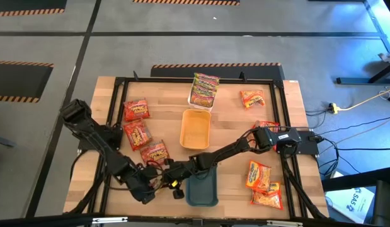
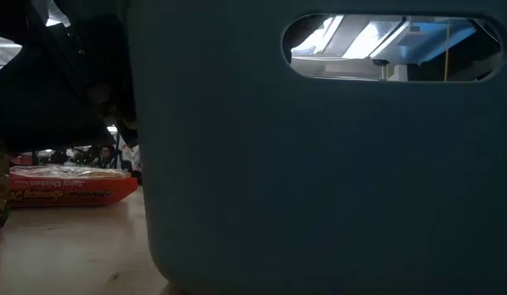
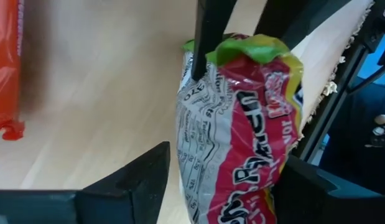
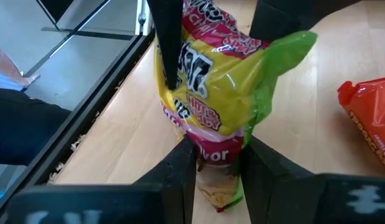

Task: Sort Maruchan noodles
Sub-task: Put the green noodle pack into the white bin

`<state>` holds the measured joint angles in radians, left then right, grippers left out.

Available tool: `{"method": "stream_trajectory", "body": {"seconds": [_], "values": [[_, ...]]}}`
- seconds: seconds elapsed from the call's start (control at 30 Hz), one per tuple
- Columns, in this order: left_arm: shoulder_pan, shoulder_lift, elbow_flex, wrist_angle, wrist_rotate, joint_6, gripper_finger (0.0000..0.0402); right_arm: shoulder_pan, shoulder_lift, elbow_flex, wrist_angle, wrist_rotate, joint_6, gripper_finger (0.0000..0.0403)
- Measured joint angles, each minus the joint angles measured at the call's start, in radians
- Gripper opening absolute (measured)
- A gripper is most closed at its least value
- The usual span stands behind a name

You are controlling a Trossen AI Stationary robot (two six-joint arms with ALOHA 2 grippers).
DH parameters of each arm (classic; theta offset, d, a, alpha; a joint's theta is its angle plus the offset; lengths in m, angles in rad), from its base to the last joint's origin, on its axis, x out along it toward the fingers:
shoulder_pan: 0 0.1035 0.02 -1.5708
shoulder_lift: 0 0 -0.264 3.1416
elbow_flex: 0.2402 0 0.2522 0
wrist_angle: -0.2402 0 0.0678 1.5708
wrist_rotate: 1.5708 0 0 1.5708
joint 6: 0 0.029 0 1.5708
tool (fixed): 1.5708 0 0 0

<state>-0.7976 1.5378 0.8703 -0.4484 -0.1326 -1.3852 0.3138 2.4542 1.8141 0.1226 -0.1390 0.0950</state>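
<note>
**Desk:** What are you seeing on the right side?

**Me:** I'm watching the right gripper (image 4: 220,155) clamping the lower end of one green-pink packet (image 4: 223,93). Its fingers are pressing the wrapper from both sides and holding the packet up off the tabletop (image 1: 232,120).

**Desk:** And the left?

**Me:** I'm seeing the left gripper (image 3: 226,163) sitting around the same packet with its fingers spread apart. One finger is lying against the wrapper and the other is standing clear of it, so it isn't squeezing.

**Desk:** Where is all that happening?

**Me:** The two arms are meeting near the front edge, just to the left of the teal tray (image 1: 202,189). That tray is filling most of the low view.

**Desk:** The other noodles?

**Me:** I'm counting three red packets (image 1: 137,110) lying on the left. Green-pink ones are resting in the white tray (image 1: 204,90) at the back. Orange packets (image 1: 259,175) are lying on the right, with one more near the back right corner. The orange tray (image 1: 196,129) is sitting in the middle.
</note>
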Motion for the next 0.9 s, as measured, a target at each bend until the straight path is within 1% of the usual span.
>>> {"method": "stream_trajectory", "body": {"seconds": [0.07, 0.13, 0.3, 0.4, 0.5, 0.6, 0.7, 0.8, 0.9], "values": [[0.003, -0.001, 0.000, 0.001, 0.004, 0.000, 0.0214, 0.000, 0.000, 0.000, 0.000, 0.000, 0.000, 0.0095], [0.007, -0.001, 0.000, 0.001, 0.014, 0.005, 0.0198, 0.000, 0.000, 0.000, 0.002, 0.002, 0.003, 0.0114], [0.008, -0.001, 0.000, 0.000, 0.013, 0.026, 0.0155, 0.000, 0.000, 0.000, 0.013, 0.026, 0.007, 0.0181], [0.008, -0.001, 0.000, -0.001, 0.012, 0.032, 0.0131, 0.000, -0.027, 0.000, -0.041, 0.005, 0.002, 0.0213], [0.008, -0.001, 0.000, -0.001, 0.008, 0.056, 0.0117, 0.000, -0.086, 0.000, -0.133, -0.001, -0.034, 0.0233], [0.008, -0.010, 0.000, -0.008, 0.004, 0.084, 0.0114, 0.001, -0.158, 0.001, -0.248, -0.002, -0.063, 0.0240], [0.020, -0.020, 0.012, -0.025, -0.003, 0.136, 0.0113, 0.006, -0.240, 0.001, -0.399, -0.010, -0.088, 0.0237], [0.048, -0.048, 0.037, -0.035, -0.014, 0.212, 0.0112, 0.018, -0.324, 0.001, -0.563, -0.009, -0.119, 0.0228], [0.096, -0.083, 0.074, -0.106, -0.036, 0.318, 0.0112, 0.033, -0.408, -0.037, -0.683, 0.002, -0.153, 0.0217]]}}
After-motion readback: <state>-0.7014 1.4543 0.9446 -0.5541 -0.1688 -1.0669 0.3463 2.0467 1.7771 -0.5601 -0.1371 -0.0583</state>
